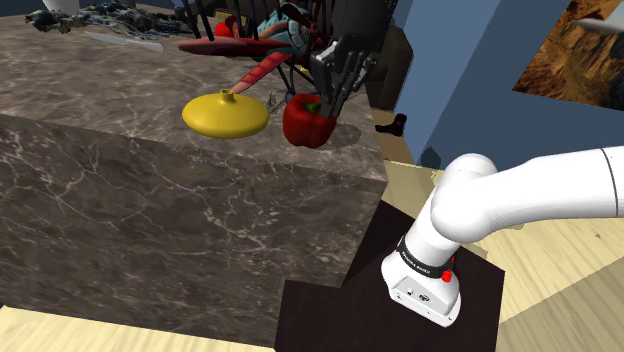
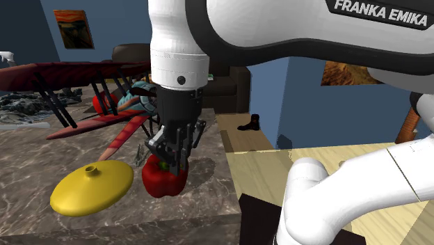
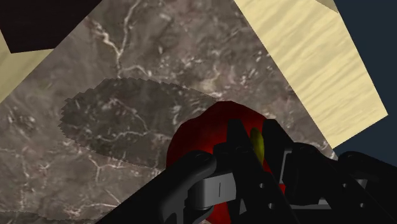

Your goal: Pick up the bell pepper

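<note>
Gripper (image 3: 255, 133) is closed narrowly on the green stem on top of the glossy red bell pepper (image 1: 305, 126), which sits on the dark marble surface (image 1: 120, 200); I judge this hold thin. In the shoulder view a yellow domed lid (image 1: 225, 115) lies just left of the pepper; a slipping pepper could knock it. To the right the surface's edge is near; if the gripper lifts quickly, the pepper may drop and roll off.

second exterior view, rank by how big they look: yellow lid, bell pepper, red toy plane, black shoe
1. red toy plane
2. yellow lid
3. bell pepper
4. black shoe, which lies farther from the camera, so only its look is smallest
</note>
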{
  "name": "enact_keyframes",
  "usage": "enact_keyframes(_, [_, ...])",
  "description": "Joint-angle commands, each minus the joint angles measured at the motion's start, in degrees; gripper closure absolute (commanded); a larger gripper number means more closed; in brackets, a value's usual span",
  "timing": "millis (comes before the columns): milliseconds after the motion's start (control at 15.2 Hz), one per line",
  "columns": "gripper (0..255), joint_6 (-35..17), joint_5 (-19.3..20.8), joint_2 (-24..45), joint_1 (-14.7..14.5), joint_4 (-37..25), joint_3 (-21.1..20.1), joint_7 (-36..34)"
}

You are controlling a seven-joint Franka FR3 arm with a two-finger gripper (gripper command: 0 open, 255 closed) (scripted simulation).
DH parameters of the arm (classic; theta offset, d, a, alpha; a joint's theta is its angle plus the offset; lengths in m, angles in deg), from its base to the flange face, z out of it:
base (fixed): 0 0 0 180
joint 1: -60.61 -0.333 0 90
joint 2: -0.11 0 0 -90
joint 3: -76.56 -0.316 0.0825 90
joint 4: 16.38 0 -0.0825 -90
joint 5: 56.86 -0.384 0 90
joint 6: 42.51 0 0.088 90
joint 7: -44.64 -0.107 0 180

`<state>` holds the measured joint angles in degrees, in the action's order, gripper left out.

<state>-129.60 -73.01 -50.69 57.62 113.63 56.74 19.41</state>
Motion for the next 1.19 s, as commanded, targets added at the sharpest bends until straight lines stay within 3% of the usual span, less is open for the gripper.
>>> enact_keyframes(0, [255, -0.02, -0.01, 0.03, 0.00, 0.07, -0.02, 0.00])
enact_keyframes(264, [255, 0.01, 0.04, 0.06, 0.02, 0.02, 0.05, 0.06])
enact_keyframes(1122, [255, 8.28, 1.73, 5.08, 1.16, -13.24, 1.31, -0.94])
